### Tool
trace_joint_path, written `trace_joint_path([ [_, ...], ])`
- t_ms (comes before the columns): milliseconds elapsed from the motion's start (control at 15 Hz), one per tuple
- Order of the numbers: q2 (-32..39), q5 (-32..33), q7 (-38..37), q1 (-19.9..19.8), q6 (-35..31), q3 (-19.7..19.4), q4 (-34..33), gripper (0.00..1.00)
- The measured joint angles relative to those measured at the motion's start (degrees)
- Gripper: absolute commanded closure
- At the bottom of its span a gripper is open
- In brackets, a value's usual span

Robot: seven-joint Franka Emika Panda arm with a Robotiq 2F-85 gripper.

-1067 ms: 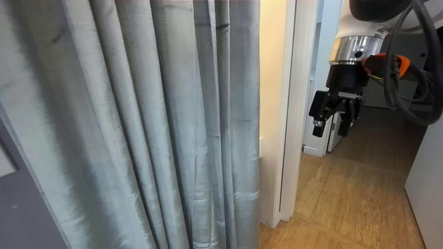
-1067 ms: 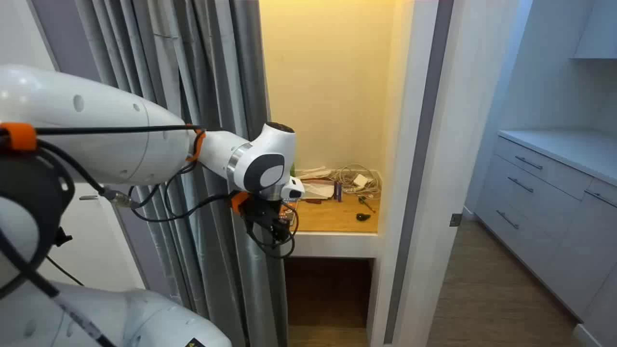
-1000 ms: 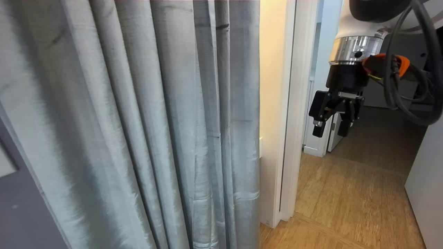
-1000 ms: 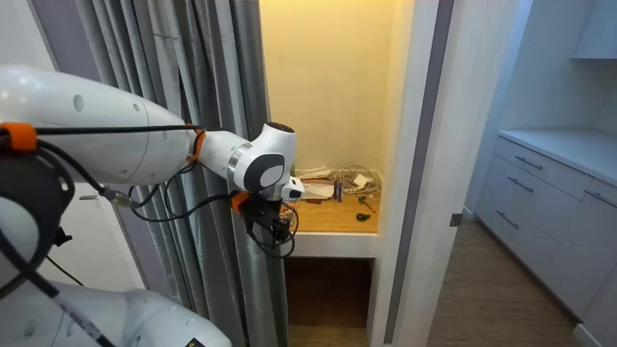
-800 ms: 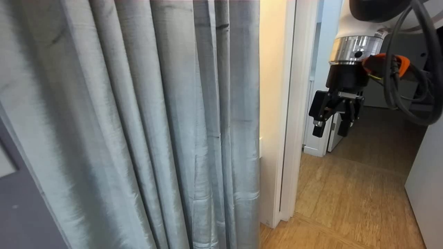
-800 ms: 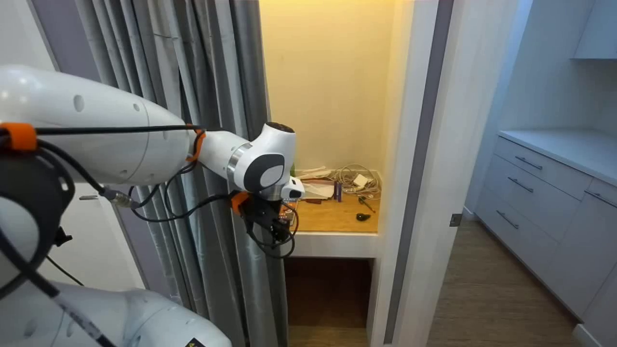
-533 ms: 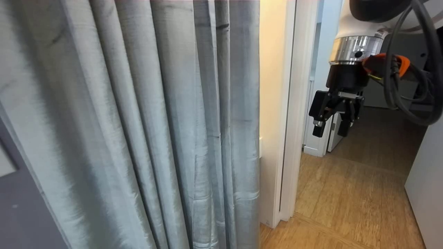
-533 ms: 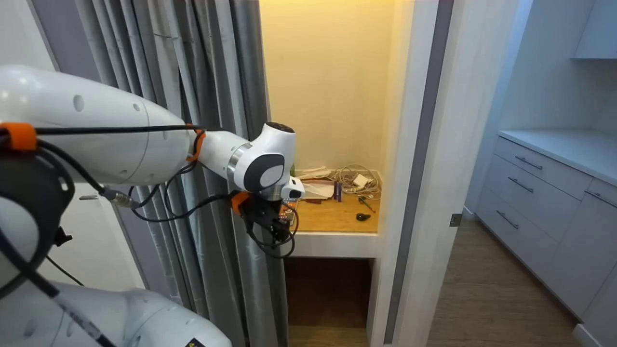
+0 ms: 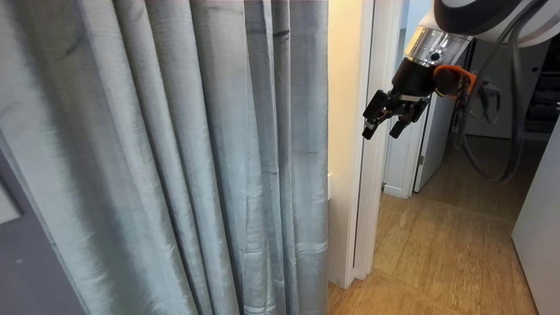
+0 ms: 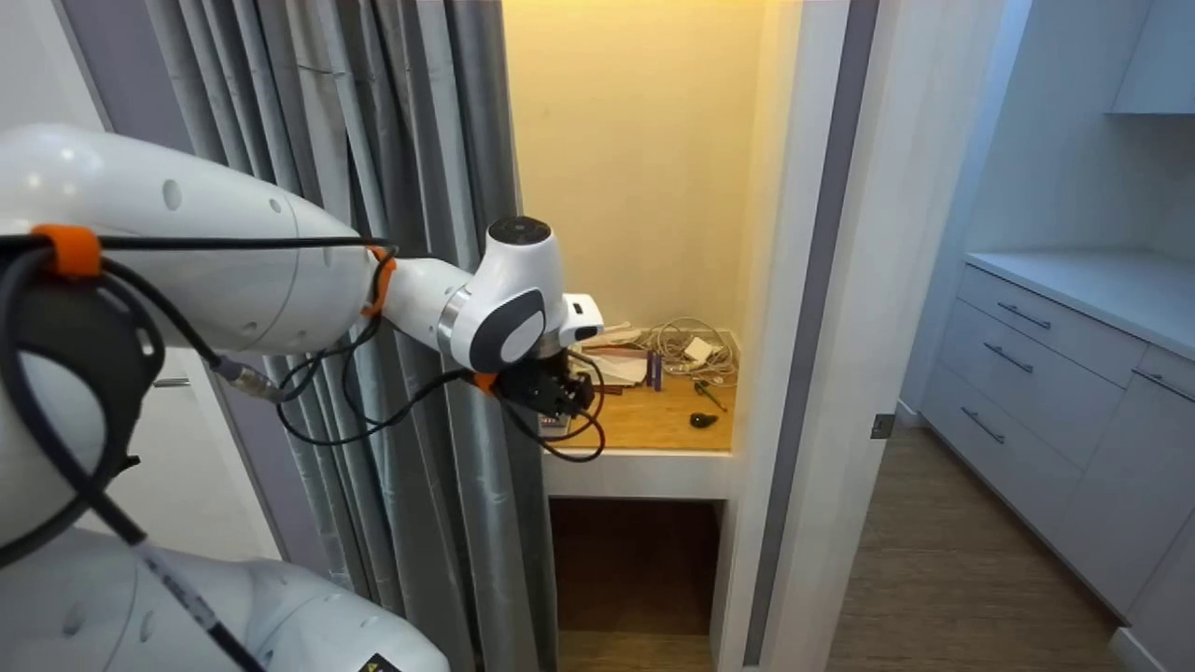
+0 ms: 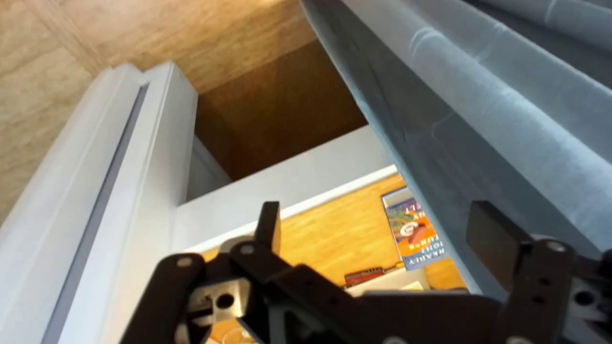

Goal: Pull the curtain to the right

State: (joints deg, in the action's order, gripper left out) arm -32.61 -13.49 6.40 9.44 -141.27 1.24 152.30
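The curtain hangs in tall grey pleats, filling the left and middle of an exterior view (image 9: pixel 227 131). In another exterior view the curtain (image 10: pixel 420 168) hangs behind the arm, its free edge beside a lit alcove. My gripper (image 9: pixel 383 132) is open and empty, tilted, its fingers pointing down and toward the curtain's side. It appears apart from the fabric. In the wrist view the curtain (image 11: pixel 502 110) runs diagonally down the right. Its free edge passes between the open fingers (image 11: pixel 375 210) in the picture, with the right finger over the fabric; depth is unclear. The gripper (image 10: pixel 569 392) is partly hidden by cables.
The alcove's wooden shelf (image 10: pixel 644 420) holds cables (image 10: pixel 691 345), papers and small tools. A book (image 11: pixel 413 229) lies there, partly behind the curtain. A white door frame (image 9: pixel 365 175) stands right of the curtain. White drawers (image 10: pixel 1018 364) stand beyond. Loose cables (image 9: pixel 516 109) hang from the arm.
My gripper has risen, moved toward the curtain and tilted, its fingers swinging toward the curtain's side. It stays open. The curtain has not moved.
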Motion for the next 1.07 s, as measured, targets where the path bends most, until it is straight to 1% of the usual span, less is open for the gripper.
trace_joint_path([
  [133,0.64,-0.58,2.25,1.66,-5.53,-0.51,0.0,0.0],
  [267,1.31,-1.2,2.74,3.42,-8.57,-1.29,-0.03,0.0],
  [933,1.82,-1.21,2.93,3.92,-9.26,-1.7,-0.18,0.0],
  [1067,1.82,-1.23,3.99,4.54,-9.34,-1.98,-0.2,0.0],
])
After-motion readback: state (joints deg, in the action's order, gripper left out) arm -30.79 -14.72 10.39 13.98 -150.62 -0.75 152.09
